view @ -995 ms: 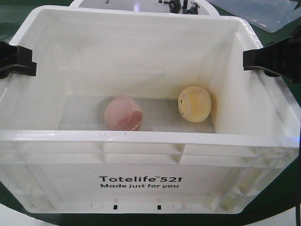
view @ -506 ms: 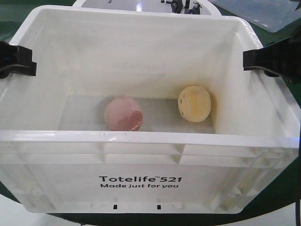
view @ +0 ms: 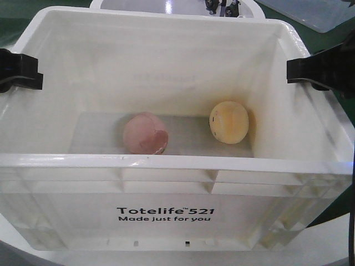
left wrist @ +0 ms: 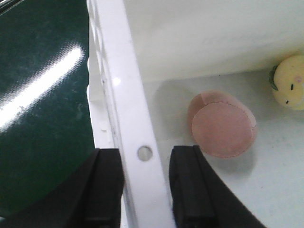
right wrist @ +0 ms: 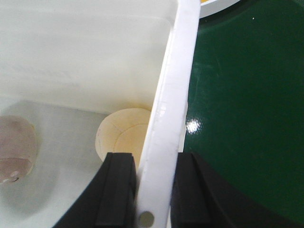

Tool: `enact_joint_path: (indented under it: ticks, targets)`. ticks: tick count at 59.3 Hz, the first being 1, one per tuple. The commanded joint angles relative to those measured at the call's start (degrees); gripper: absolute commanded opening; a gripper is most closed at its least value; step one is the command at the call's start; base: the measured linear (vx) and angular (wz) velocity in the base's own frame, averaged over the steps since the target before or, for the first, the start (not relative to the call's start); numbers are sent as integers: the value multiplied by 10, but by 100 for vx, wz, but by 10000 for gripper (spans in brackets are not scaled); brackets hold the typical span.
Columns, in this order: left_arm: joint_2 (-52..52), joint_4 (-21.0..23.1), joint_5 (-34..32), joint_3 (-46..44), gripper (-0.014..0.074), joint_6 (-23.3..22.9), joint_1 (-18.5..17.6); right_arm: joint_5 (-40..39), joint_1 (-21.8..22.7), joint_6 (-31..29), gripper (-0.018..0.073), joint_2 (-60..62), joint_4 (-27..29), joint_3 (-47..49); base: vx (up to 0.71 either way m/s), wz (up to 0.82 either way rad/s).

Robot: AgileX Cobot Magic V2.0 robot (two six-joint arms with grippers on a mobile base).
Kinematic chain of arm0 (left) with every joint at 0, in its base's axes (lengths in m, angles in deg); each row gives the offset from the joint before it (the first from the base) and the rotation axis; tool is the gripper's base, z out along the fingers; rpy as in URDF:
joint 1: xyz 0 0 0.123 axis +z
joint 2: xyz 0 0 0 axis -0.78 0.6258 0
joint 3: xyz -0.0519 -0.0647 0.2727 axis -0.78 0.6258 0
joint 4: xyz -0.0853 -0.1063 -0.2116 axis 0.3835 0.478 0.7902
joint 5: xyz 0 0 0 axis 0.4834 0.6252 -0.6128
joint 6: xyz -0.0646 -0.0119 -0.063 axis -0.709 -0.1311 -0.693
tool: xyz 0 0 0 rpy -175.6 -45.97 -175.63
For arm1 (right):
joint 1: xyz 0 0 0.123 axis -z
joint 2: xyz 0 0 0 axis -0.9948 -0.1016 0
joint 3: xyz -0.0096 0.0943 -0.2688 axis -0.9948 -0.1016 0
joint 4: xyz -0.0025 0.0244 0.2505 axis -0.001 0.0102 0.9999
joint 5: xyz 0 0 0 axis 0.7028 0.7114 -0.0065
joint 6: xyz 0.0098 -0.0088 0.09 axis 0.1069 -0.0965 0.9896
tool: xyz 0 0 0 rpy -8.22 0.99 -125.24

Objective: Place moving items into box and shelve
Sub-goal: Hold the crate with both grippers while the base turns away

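The white crate point(view: 166, 162) printed "Totelife 521" fills the front view. On its floor lie the dusty pink ball point(view: 145, 133) at left of centre and the pale yellow ball point(view: 229, 122) against the right wall. My left gripper point(view: 19, 71) is shut on the crate's left rim point(left wrist: 118, 95), one finger outside and one inside, near the pink ball point(left wrist: 222, 124). My right gripper point(view: 319, 67) is shut on the right rim point(right wrist: 175, 80), just above the yellow ball point(right wrist: 121, 133). In the wrist views the grippers sit at the bottom edge: left point(left wrist: 145, 185), right point(right wrist: 153, 190).
Dark green surface point(left wrist: 38, 95) lies beside both crate sides, also in the right wrist view point(right wrist: 247, 95). A clear plastic bin point(view: 316, 14) lies at the back right. A white rounded object point(view: 166, 5) shows behind the crate. A pale surface point(view: 333, 244) shows under the crate's front.
The crate stays fixed between my grippers while the background shifts: the green under the crate's front has given way to a pale surface. The yellow ball lies as before.
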Motion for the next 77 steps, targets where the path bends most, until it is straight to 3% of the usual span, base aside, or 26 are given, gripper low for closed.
enact_joint_path:
  ticks: [1, 77]
  targets:
    - [-17, 9, -65, -29, -6, 11, -2, -70, 3, -11, -6, 16, -26, 26, -11, 0]
    - [-17, 9, -65, -29, -6, 11, -2, -70, 3, -11, -6, 16, -26, 26, -12, 27]
